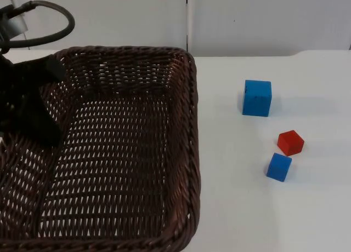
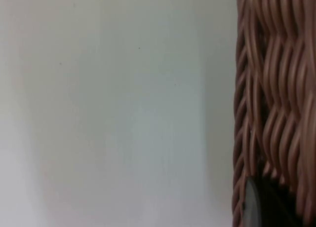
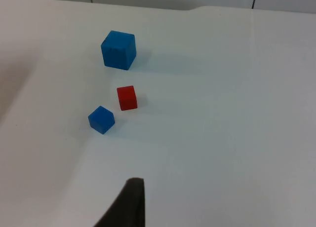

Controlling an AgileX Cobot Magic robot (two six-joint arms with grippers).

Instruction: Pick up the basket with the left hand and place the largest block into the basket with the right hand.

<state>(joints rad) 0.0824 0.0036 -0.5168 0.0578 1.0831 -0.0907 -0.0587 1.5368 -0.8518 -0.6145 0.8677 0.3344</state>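
Top view: left gripper (image 1: 38, 98) clamps the left wall of the brown wicker basket (image 1: 186, 153), which looms large; the large blue block (image 1: 257, 97), red block (image 1: 290, 142) and small blue block (image 1: 279, 167) sit apart on the white table (image 1: 307, 219). Left wrist view: wicker weave (image 2: 276, 89) beside a fingertip. Right wrist view: the three blocks lie well ahead of the right gripper's fingertip (image 3: 129, 207); its opening cannot be told.

Sitting at the left, close to the top camera: a dark brown woven wicker basket (image 1: 189, 153), rectangular, open side up. Resting flat on the white table to its right, well apart: a large bright blue cube (image 1: 257, 98), farther back than two smaller blocks.
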